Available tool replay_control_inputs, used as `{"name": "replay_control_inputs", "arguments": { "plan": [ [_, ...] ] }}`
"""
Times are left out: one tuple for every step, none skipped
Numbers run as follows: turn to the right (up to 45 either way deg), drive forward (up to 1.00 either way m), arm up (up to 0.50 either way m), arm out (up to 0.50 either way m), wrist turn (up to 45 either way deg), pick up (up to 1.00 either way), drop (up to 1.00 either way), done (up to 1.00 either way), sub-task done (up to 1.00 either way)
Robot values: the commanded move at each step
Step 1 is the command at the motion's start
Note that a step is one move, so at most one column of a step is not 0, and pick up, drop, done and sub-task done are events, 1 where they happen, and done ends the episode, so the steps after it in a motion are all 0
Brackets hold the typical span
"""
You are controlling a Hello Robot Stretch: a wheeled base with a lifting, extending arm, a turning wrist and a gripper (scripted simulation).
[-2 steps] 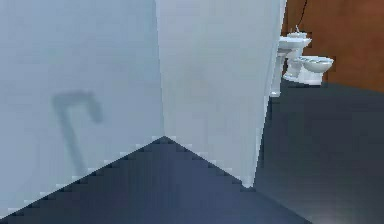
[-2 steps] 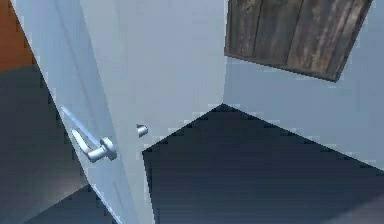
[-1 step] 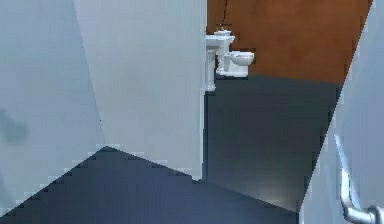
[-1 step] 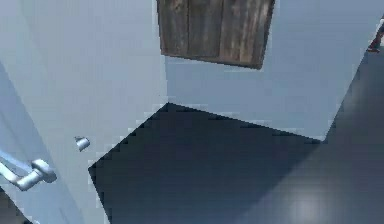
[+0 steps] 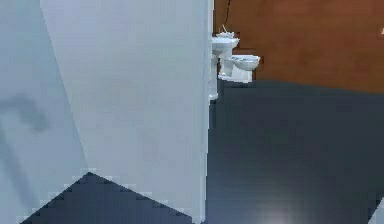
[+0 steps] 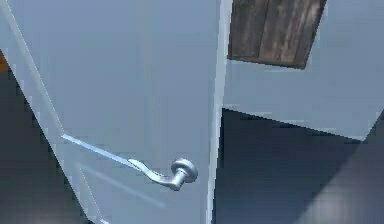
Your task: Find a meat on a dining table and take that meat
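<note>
Door [image 6: 120,90] with a lever handle [image 6: 168,175] stands close by, a toilet [image 5: 241,65] beyond it, so where the meat lies from the pincer, and the pincer's state, I cannot tell

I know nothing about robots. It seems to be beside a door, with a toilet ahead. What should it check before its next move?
1. Right kind of room for eating: not ok; a toilet stands ahead by a brown wall.
2. Floor ahead free: ok at the forward view's right, where the dark floor lies bare.
3. Space at the forward view's left: not ok; a pale wall stands close.
4. Clearance on the arm side: cannot tell; a door with a lever handle looks near.
</note>
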Motion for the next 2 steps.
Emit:
{"name": "replay_control_inputs", "arguments": {
  "plan": [
    [-45.0, 0.0, 0.0, 0.0, 0.0, 0.0, 0.0, 0.0, 0.0],
    [-45.0, 0.0, 0.0, 0.0, 0.0, 0.0, 0.0, 0.0, 0.0]
  ]
}}
